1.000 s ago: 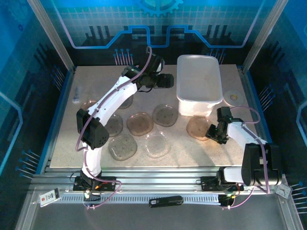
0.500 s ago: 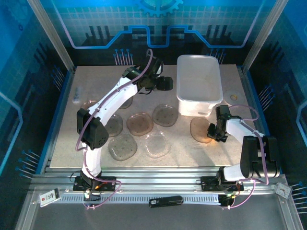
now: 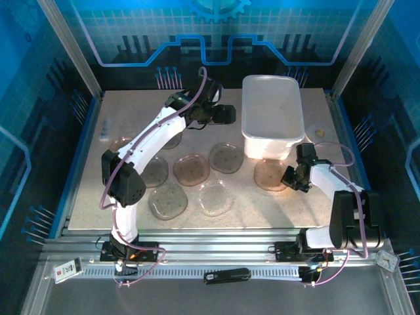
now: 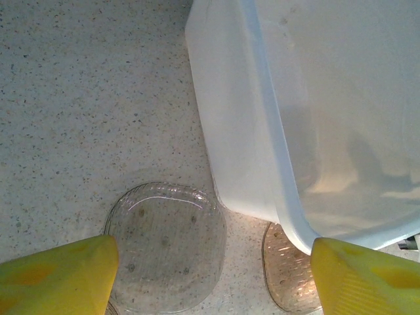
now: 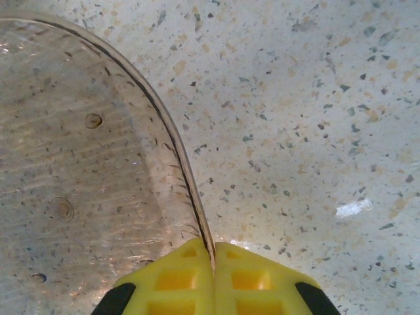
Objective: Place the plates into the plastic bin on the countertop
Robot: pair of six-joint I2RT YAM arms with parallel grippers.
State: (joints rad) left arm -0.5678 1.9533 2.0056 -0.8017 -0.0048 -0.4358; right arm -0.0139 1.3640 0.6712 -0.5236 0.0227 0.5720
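Step in hand: the grasp on one plate. My right gripper (image 5: 213,259) is clamped on the rim of a brown plate (image 5: 79,151), with the thin edge pinched between the fingers. From above, that plate (image 3: 269,176) lies on the countertop (image 3: 315,203) at 6 o'clock of the bin (image 3: 266,146), just beside its near wall. The gripper is on the plate's 3 o'clock edge. I can't tell whether the rim is off the surface.

My left gripper (image 3: 226,113) is spread wide and holds nothing, at 9 o'clock of the bin and near its wall. The other plates (image 3: 191,168) lie flat between 7 and 9 o'clock of the bin.

My read: the task is early. Next move is to lift, carry toward 12 o'clock over the rim, and release. With an edge-only pinch I'd expect droop or slip, so I go slow and clear the wall first.
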